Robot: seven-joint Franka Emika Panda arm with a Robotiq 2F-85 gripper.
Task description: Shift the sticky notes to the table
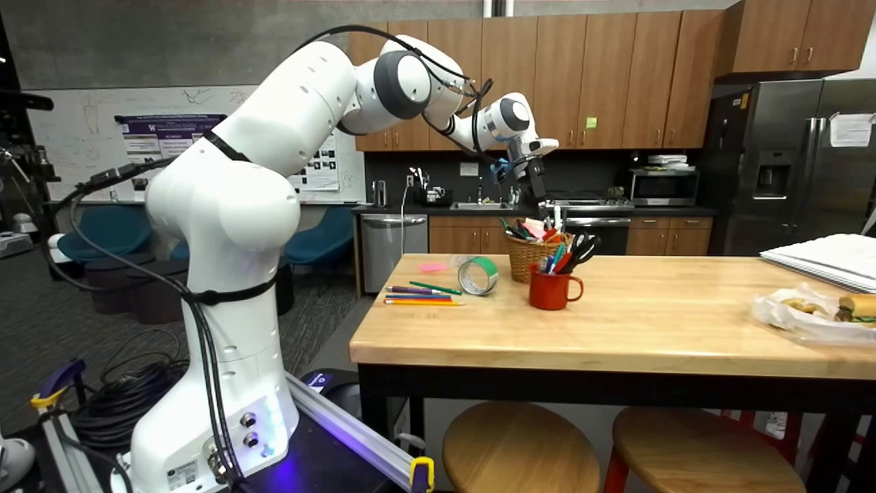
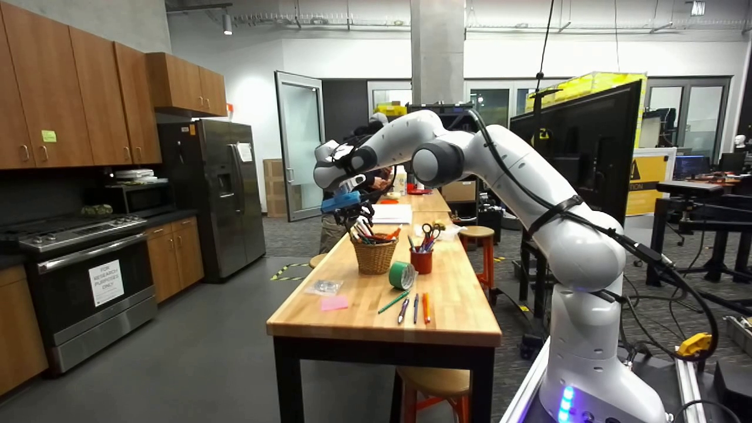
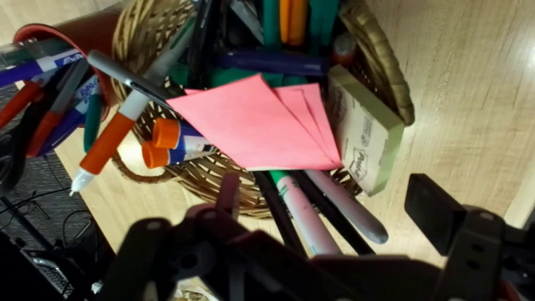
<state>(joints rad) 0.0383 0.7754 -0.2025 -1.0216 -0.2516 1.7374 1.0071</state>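
Pink sticky notes (image 3: 259, 125) lie on top of the pens in the wicker basket (image 3: 382, 67). They also show in an exterior view (image 1: 536, 226). A pale green-edged pad (image 3: 365, 133) with printed backing stands tilted beside them, inside the basket's rim. The basket stands on the light wood table (image 1: 650, 322) in both exterior views (image 2: 375, 258). A separate pink note (image 2: 333, 303) lies flat on the table. My gripper (image 3: 330, 203) is open, its fingers apart over the basket's near side. Pens stick up between the fingers, and the notes sit just beyond, not held.
A red mug (image 1: 549, 291) with pens and scissors stands beside the basket. A green tape roll (image 1: 478, 275), loose pens (image 1: 423, 296) and a small clear bag (image 2: 324, 286) lie on the table. Wrapped food (image 1: 818, 311) and a paper stack (image 1: 831, 257) lie farther along.
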